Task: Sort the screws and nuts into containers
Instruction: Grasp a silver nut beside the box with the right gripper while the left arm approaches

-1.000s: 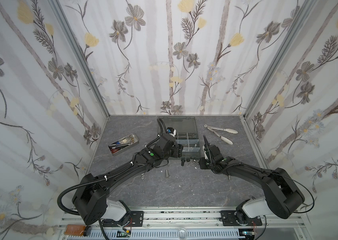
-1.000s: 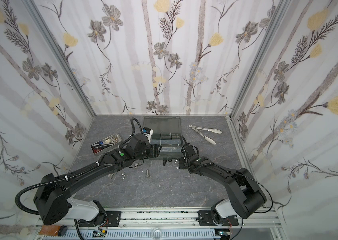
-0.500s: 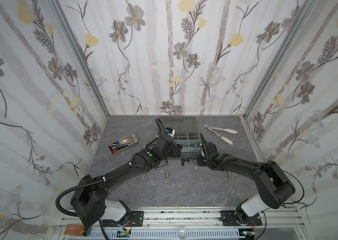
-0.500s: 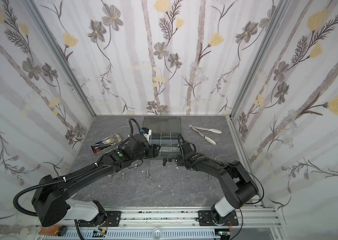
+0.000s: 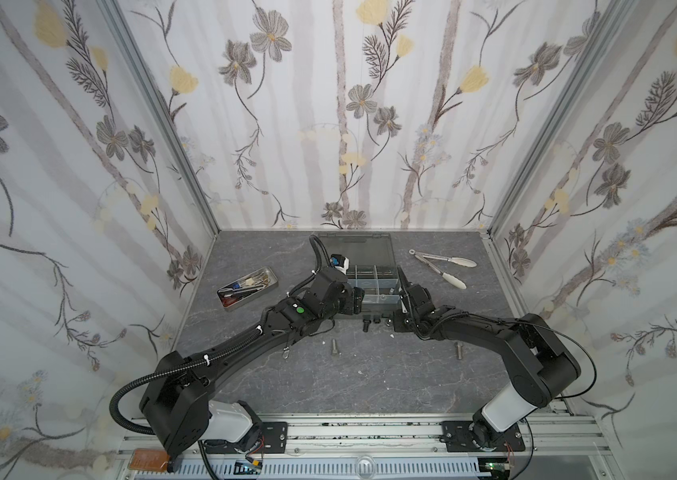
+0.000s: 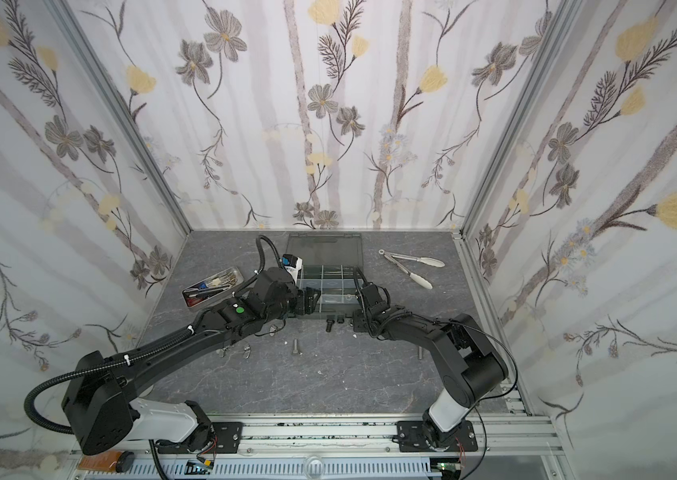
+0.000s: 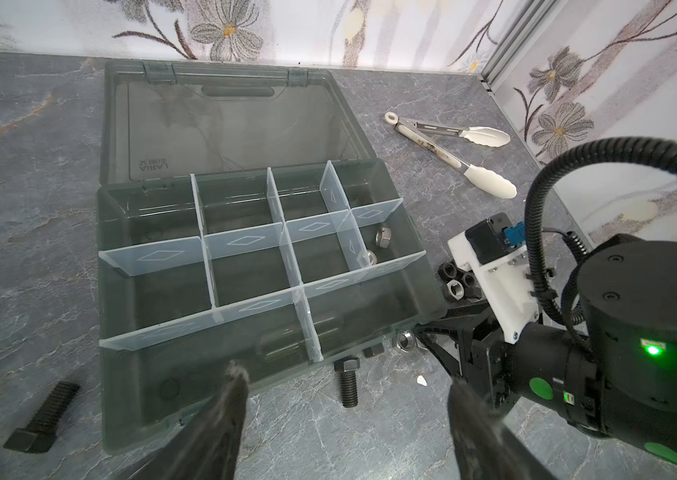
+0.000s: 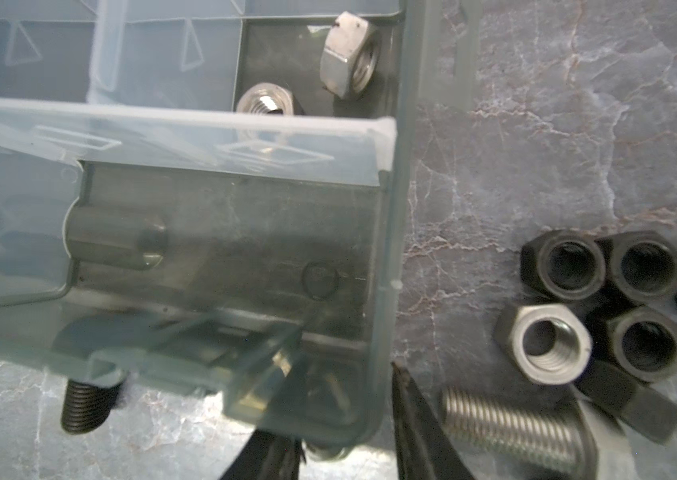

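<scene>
Right tool [image 8: 339, 415] at box [image 8: 391, 208] corner, silver nut [image 8: 324, 452] between its tips

Both top views looked steeply down from high up front; wrist cameras (far nearer) shared the dark grey-green plastic organizer box [image 7: 120, 415].

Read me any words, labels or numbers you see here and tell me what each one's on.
"LARIA", roughly, mirrored and faint: moulded in the organizer lid; small characters above it unreadable.
Dividers: diamond and triangle outlines, no text.
Nothing else readable.
</scene>
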Action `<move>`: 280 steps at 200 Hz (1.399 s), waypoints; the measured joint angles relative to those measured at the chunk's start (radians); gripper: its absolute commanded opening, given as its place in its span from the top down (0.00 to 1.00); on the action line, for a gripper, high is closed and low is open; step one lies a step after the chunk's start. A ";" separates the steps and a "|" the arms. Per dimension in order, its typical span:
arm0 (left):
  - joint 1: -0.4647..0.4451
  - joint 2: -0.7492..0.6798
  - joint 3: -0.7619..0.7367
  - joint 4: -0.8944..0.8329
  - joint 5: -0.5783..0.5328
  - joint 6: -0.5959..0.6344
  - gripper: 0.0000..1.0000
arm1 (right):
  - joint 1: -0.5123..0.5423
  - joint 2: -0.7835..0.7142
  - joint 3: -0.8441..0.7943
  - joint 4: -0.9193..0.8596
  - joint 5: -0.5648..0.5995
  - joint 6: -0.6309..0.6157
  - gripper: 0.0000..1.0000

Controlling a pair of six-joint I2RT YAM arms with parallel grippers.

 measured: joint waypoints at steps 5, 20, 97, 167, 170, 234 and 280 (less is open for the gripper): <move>0.000 0.000 0.000 0.000 0.000 0.000 0.24 | 0.000 0.002 0.000 0.000 0.000 0.000 0.60; 0.000 0.000 0.000 0.000 0.000 0.000 0.24 | 0.001 0.010 0.000 -0.001 -0.001 -0.001 0.60; 0.001 -0.008 0.000 0.000 0.000 0.000 0.24 | 0.001 0.016 -0.004 0.000 -0.015 -0.007 0.75; 0.001 -0.019 -0.015 0.000 0.000 -0.001 0.22 | 0.001 -0.018 -0.014 -0.008 -0.017 -0.006 0.93; 0.001 -0.021 -0.016 0.000 0.000 -0.001 0.21 | 0.002 -0.019 -0.015 -0.008 -0.017 -0.006 0.94; 0.001 -0.075 -0.082 0.008 0.001 -0.002 0.08 | 0.013 -0.156 -0.023 -0.053 -0.016 0.001 0.96; 0.001 -0.099 -0.138 0.023 0.006 -0.006 0.00 | 0.013 -0.240 0.004 -0.106 -0.023 0.002 0.96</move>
